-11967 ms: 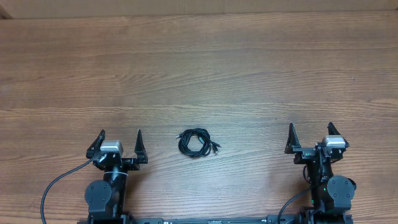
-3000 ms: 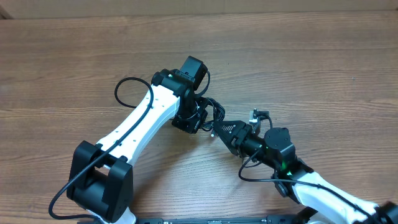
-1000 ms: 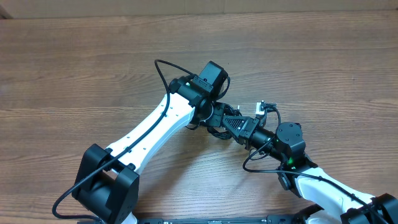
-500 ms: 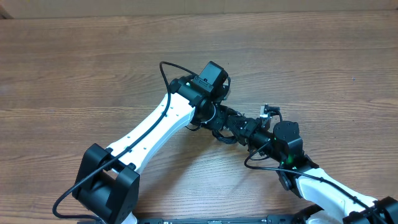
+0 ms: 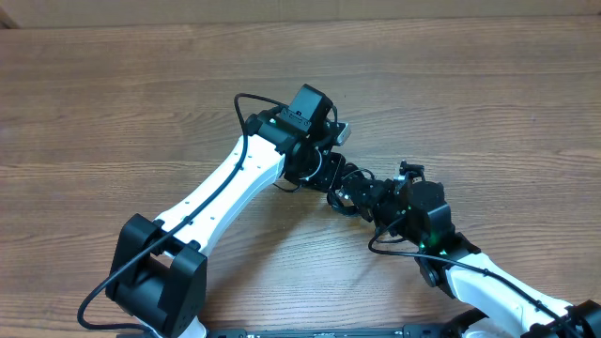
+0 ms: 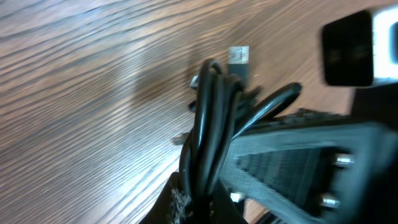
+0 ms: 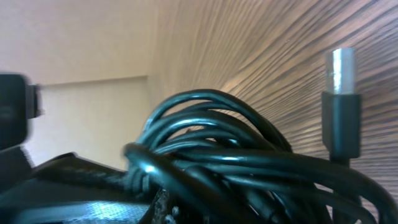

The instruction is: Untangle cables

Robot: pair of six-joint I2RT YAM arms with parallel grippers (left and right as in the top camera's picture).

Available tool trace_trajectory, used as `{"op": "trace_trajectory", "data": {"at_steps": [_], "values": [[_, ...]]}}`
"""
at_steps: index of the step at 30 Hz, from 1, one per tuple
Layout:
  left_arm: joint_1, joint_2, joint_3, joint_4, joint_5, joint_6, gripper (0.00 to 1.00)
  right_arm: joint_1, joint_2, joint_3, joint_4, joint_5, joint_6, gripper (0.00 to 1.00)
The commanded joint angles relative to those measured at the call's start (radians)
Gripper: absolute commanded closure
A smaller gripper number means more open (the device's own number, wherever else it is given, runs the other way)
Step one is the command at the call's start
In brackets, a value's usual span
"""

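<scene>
The cables (image 5: pixel 345 181) are a small black tangle held just above the wooden table between my two grippers. My left gripper (image 5: pixel 326 177) comes in from the left and is shut on one side of the bundle. In the left wrist view the cords (image 6: pixel 210 124) rise out of its jaws, with a silver plug (image 6: pixel 239 56) at the top. My right gripper (image 5: pixel 362 192) comes in from the right and is shut on the other side. In the right wrist view the looped cords (image 7: pixel 217 155) fill the frame and a plug (image 7: pixel 341 106) stands up at the right.
The wooden table (image 5: pixel 470 84) stretches all round the two arms. The left arm's own thicker wire (image 5: pixel 246 117) loops beside its wrist. In the left wrist view the right gripper's body (image 6: pixel 298 155) lies close against the cords.
Both grippers stay shut on the bundle. The left wrist has drifted slightly left. The right wrist has rolled and edged closer to the left gripper.
</scene>
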Motion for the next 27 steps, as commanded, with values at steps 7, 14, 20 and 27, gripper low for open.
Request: {"op": "trace_trajectory", "data": {"at_steps": [7, 14, 20, 27], "values": [[-0.001, -0.025, 0.017, 0.063, 0.309, 0.021, 0.96, 0.036, 0.02, -0.012, -0.041, 0.177, -0.034, 0.9], [0.034, -0.025, 0.017, 0.203, 0.198, -0.348, 0.96, 0.029, 0.018, -0.012, 0.011, 0.114, -0.137, 0.44], [0.171, -0.025, 0.017, 0.151, 0.127, -0.611, 0.96, -0.066, -0.017, -0.012, 0.002, -0.013, -0.242, 0.0], [0.335, -0.025, 0.017, 0.02, 0.135, -0.98, 0.96, -0.208, -0.041, -0.012, 0.0, -0.154, -0.243, 0.0]]}}
